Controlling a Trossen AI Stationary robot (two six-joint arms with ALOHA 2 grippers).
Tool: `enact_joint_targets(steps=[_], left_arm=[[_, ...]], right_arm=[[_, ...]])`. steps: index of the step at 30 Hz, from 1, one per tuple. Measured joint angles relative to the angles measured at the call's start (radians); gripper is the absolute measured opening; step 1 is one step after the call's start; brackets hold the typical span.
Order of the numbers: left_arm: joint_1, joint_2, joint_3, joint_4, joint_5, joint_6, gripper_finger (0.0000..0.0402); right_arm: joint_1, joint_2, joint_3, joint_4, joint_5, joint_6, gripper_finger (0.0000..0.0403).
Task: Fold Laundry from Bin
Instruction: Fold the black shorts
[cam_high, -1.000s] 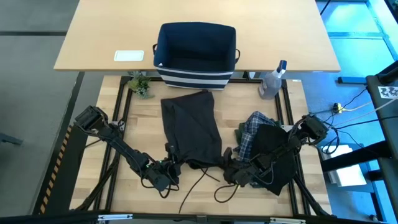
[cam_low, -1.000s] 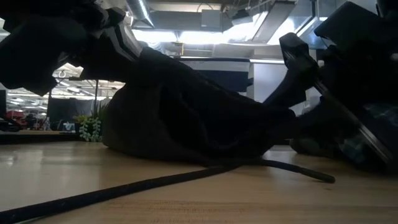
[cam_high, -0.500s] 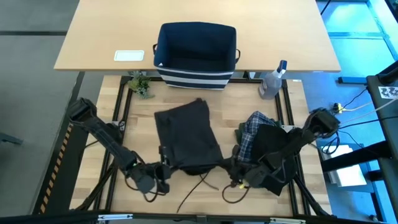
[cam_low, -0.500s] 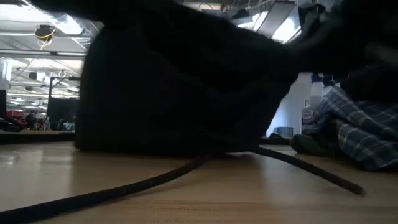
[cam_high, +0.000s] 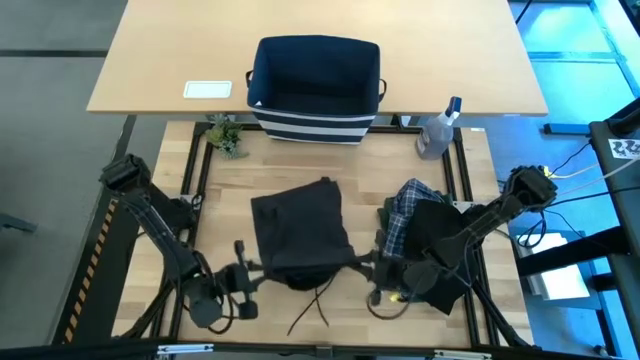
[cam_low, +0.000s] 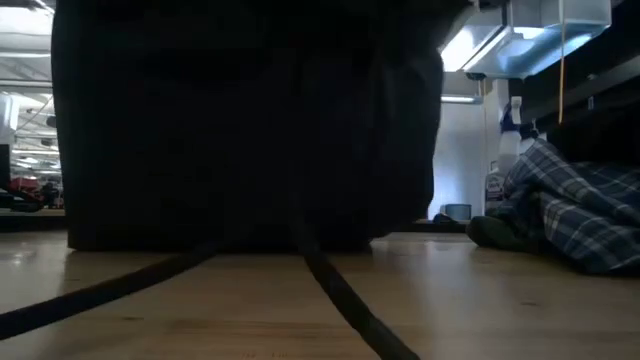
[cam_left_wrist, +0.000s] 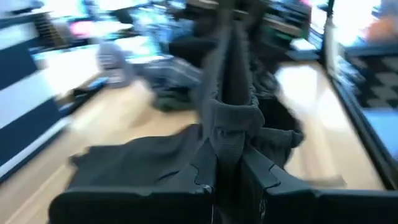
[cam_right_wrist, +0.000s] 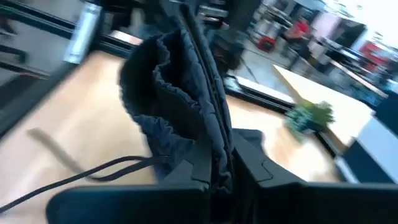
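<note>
Nearest the lower edge of the high view, the left gripper (cam_high: 243, 279) sits low and left of centre, its fingers clenched on one bottom corner of the dark garment (cam_high: 300, 233); the left wrist view shows the bunched cloth (cam_left_wrist: 231, 118) pinched between its two fingers. The right gripper (cam_high: 378, 272) is low and right of centre, clamped on the garment's other bottom corner, where the right wrist view shows gathered fabric (cam_right_wrist: 174, 106) squeezed between its fingers. A thin dark drawstring (cam_high: 312, 300) trails from the garment's lower edge onto the wooden table (cam_high: 220, 200).

In the low view the garment (cam_low: 250, 120) fills most of the frame as a dark hanging sheet, with two cords (cam_low: 340, 290) running toward the camera.

Right of centre in the high view lies the plaid shirt (cam_high: 403, 215), partly under a black garment (cam_high: 440, 240).

Farther up, the striped navy bin (cam_high: 316, 90) stands at top centre, a spray bottle (cam_high: 438, 130) to its right and a small plant (cam_high: 225, 135) to its left.
</note>
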Motion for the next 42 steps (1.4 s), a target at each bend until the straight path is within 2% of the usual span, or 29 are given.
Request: enact_joint_targets(steps=[2,5,10,13,17,20,23,27,29,32,34,36,39,42], left_arm=[[-0.010,-0.004,0.001,-0.085,-0.085,-0.133,0.0023],[-0.010,-0.023,0.001,-0.277,-0.097,-0.375,0.0023],[0.002,-0.038,0.000,-0.539,-0.078,-0.711,0.0023],[0.003,-0.052,0.000,-0.693,-0.071,-0.891,0.0023],[0.001,-0.063,-0.005,-0.783,-0.039,-1.028,0.0023],[-0.010,-0.065,-0.012,-0.766,-0.021,-1.050,0.0023],[-0.017,-0.065,-0.021,-0.732,-0.016,-1.035,0.0023],[0.007,-0.078,-0.067,-0.617,0.035,-0.848,0.0023],[0.046,-0.104,-0.118,-0.460,0.119,-0.685,0.0023],[0.118,-0.124,-0.220,-0.055,0.331,-0.326,0.0023],[0.162,-0.132,-0.274,0.148,0.407,-0.165,0.0023],[0.197,-0.156,-0.311,0.231,0.424,-0.079,0.0023],[0.237,-0.237,-0.379,0.268,0.427,-0.016,0.0023],[0.266,-0.348,-0.503,0.359,0.418,0.006,0.0023]], right_arm=[[-0.034,-0.001,0.035,-0.050,0.024,0.000,0.0022],[-0.124,-0.001,0.050,-0.089,0.010,0.035,0.0022],[-0.326,0.003,0.050,-0.094,-0.217,0.147,0.0022],[-0.422,0.003,0.050,-0.074,-0.348,0.158,0.0022],[-0.466,0.003,0.050,-0.040,-0.460,0.158,0.0022],[-0.456,0.003,0.050,-0.060,-0.476,0.187,0.0022],[-0.415,0.003,0.039,-0.057,-0.472,0.214,0.0022],[-0.384,0.003,0.002,-0.025,-0.455,0.218,0.0022],[-0.385,0.003,-0.015,-0.005,-0.457,0.241,0.0022],[-0.387,0.003,-0.030,0.003,-0.463,0.262,0.0022],[-0.385,0.002,-0.031,0.006,-0.459,0.262,0.0022],[-0.387,0.001,-0.031,0.015,-0.451,0.262,0.0022],[-0.387,0.000,-0.031,0.017,-0.446,0.263,0.0022],[-0.387,0.000,-0.030,0.001,-0.375,0.264,0.0022]])
